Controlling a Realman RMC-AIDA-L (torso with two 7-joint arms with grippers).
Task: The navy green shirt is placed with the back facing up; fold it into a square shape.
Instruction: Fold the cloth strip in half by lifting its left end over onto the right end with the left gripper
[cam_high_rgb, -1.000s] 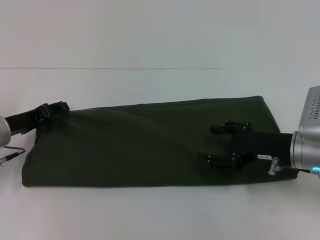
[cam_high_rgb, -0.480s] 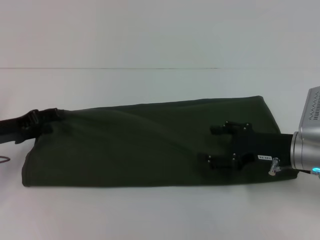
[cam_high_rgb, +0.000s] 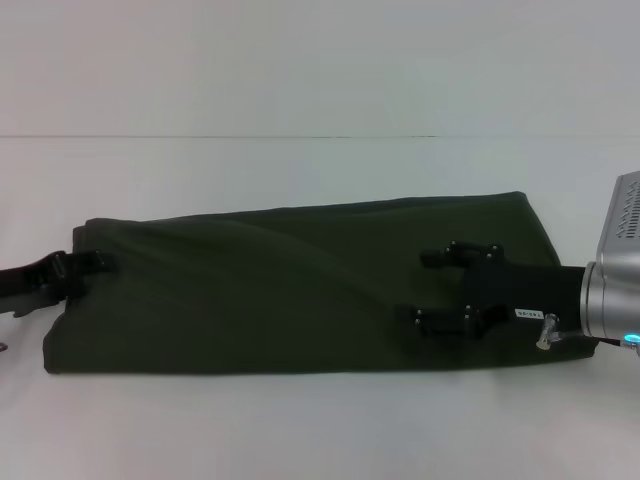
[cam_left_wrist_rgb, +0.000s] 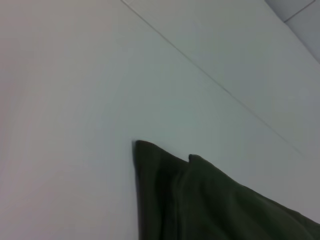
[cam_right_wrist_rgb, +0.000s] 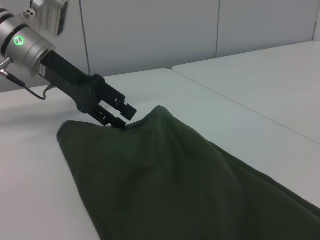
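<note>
The navy green shirt (cam_high_rgb: 270, 290) lies on the white table (cam_high_rgb: 300, 170) as a long band running left to right. My right gripper (cam_high_rgb: 425, 288) hovers low over the band's right part, open, its two fingers spread wide with nothing between them. At the shirt's left edge, my left gripper (cam_high_rgb: 90, 272) points toward the cloth and looks open. The right wrist view shows that left gripper (cam_right_wrist_rgb: 127, 117) beside a raised hump of the shirt (cam_right_wrist_rgb: 175, 175), holding no fabric. In the left wrist view only a layered corner of the shirt (cam_left_wrist_rgb: 210, 200) shows.
A seam line (cam_high_rgb: 220, 137) crosses the white table behind the shirt. Bare white surface (cam_high_rgb: 300, 430) lies in front of the shirt. A cable (cam_right_wrist_rgb: 42, 92) hangs under the left arm.
My left gripper has moved off the shirt's far left corner, drawing back leftward and toward me along the left edge. That corner now lies uncovered. The right gripper has not moved.
</note>
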